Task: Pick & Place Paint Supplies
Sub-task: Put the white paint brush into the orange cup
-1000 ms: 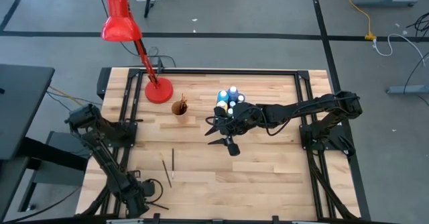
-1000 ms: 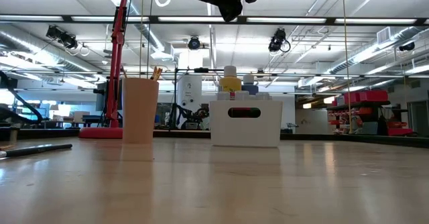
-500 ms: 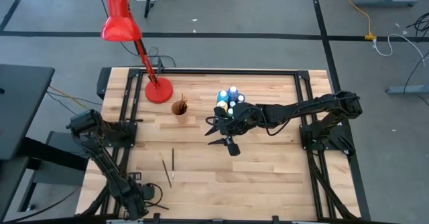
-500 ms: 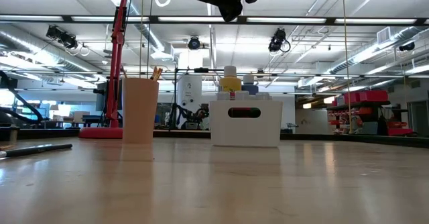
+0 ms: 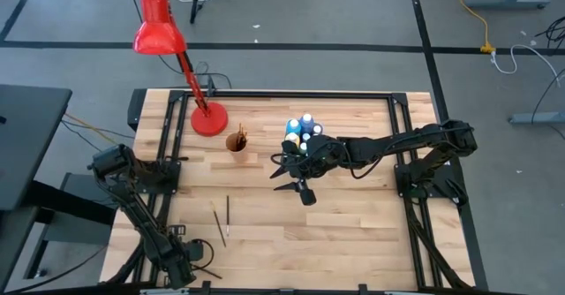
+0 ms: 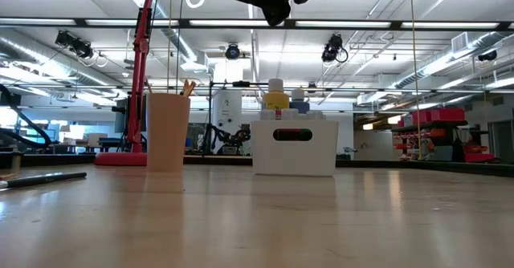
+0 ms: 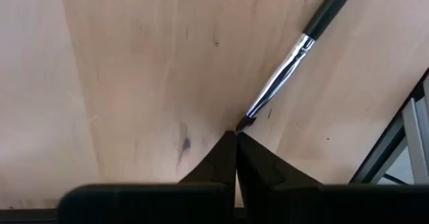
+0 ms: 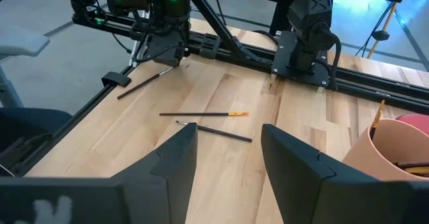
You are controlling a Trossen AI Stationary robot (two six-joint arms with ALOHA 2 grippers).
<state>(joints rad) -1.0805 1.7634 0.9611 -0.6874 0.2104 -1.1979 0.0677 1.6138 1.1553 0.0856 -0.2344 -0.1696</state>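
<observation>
A robotics lab or industrial workshop: behind the wooden table [image 6: 265, 220] runs an open hall with exposed ceiling ducts [image 6: 48, 47], long strip lights [image 6: 450, 59] and ceiling-hung cameras [image 6: 333, 50]. Above the right gripper [image 5: 291, 176], seen from overhead, grey concrete floor [image 5: 335, 56] carries loose cables [image 5: 508, 61] and black tape lines [image 5: 422, 30].
</observation>
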